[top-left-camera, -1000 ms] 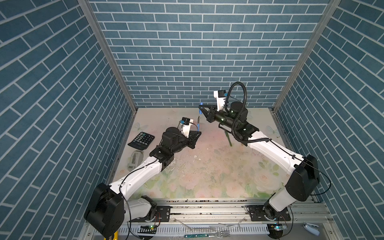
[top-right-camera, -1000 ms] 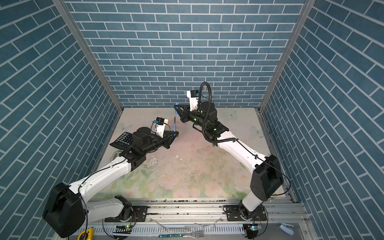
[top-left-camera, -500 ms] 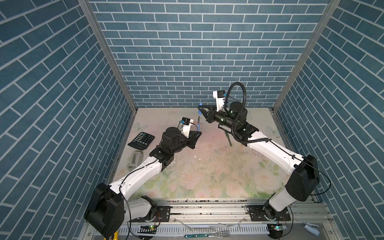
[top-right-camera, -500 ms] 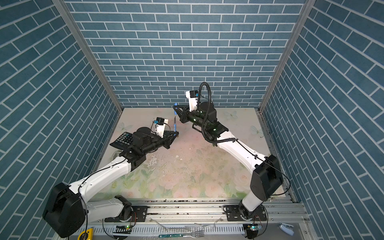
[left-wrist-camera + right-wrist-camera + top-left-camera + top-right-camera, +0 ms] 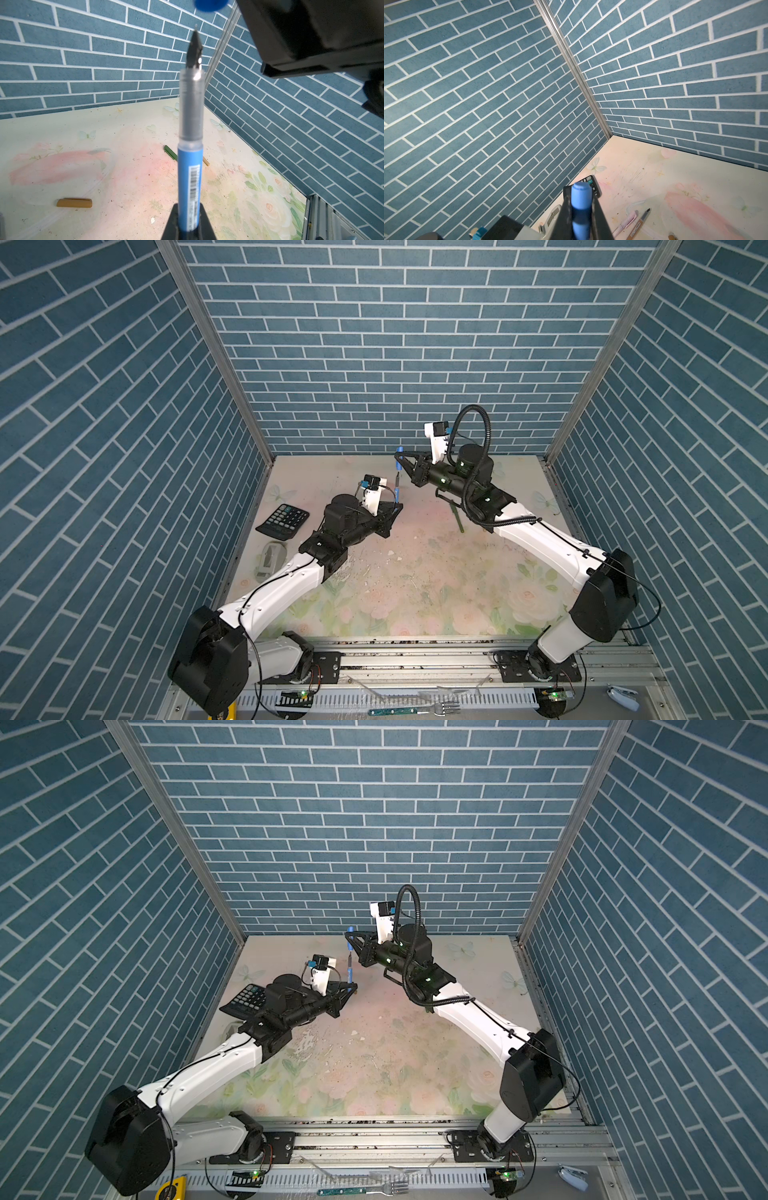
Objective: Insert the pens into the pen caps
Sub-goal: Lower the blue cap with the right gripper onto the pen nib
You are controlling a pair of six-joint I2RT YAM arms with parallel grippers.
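Left hand (image 5: 188, 221) grips blue pen (image 5: 190, 166), seemingly under cap (image 5: 209, 4).

The blue pen (image 5: 190, 166) carries a white barcode label on its barrel; the fine print beside the bars is too blurred to read. The calculator (image 5: 282, 521), at 9 o'clock on the desk (image 5: 415, 572), shows pale key marks in the right wrist view, one resembling a plus sign. A tan pen (image 5: 636, 227) bears illegible print.
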